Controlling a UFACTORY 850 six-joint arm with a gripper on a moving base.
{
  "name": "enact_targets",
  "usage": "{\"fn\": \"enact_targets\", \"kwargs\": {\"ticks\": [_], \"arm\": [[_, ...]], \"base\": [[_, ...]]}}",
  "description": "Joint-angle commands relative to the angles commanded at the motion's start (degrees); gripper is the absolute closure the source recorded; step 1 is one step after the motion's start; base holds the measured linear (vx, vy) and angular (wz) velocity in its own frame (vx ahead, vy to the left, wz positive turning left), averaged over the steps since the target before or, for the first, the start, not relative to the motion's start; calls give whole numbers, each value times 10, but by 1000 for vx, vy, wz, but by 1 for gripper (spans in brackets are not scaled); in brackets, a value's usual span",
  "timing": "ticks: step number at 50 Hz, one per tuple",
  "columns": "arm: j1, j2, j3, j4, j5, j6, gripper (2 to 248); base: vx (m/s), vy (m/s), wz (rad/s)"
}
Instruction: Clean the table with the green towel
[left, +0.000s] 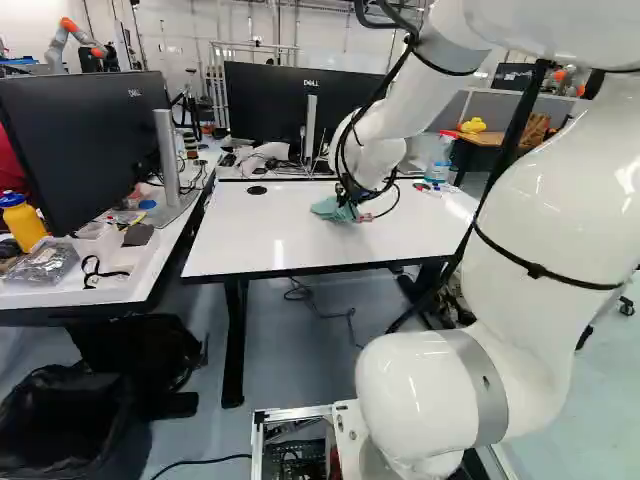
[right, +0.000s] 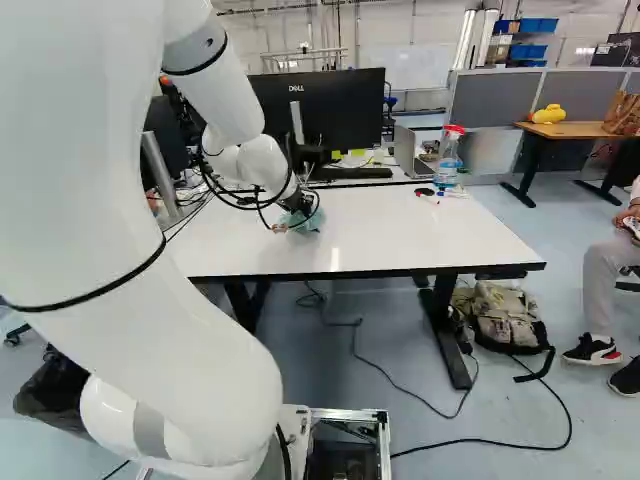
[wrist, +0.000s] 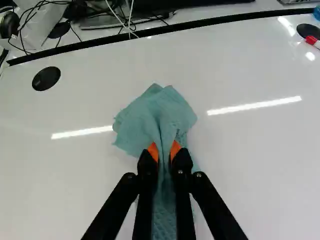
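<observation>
Jaw status: clenched on the green towel (wrist: 155, 117). The orange pads (wrist: 153, 151) press the cloth from two sides. Gathered folds pass between my jaws; one portion fans out ahead of them, and a further strip runs back beneath them.

Towel position: on the white bench (left: 235, 245), in its far half. My arm (left: 385, 125) reaches out over the bench and slopes down to the towel.

Adjacent items: a round black cover (wrist: 46, 78) is set in the benchtop, apart from the towel. On the opposite side of the towel, a marker with a red cap (wrist: 313, 41) lies beside a black disc (wrist: 306, 31). Near these, a spray bottle with a red head (right: 449, 157) stands upright at the bench's far edge, right of the middle of the right base view. Beyond that edge stand a black monitor (left: 290, 105) and an open laptop (right: 408, 153).
</observation>
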Motion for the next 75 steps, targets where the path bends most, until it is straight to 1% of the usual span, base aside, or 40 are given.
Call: {"fn": "enact_targets", "kwargs": {"ticks": [45, 51, 59, 75], "arm": [[0, 0, 0, 0, 0, 0, 205], [1, 5, 0, 0, 0, 0, 205], [12, 9, -7, 0, 0, 0, 205], [43, 30, -7, 0, 0, 0, 205]], "base": [[0, 0, 0], [0, 0, 0], [0, 0, 0], [0, 0, 0]]}}
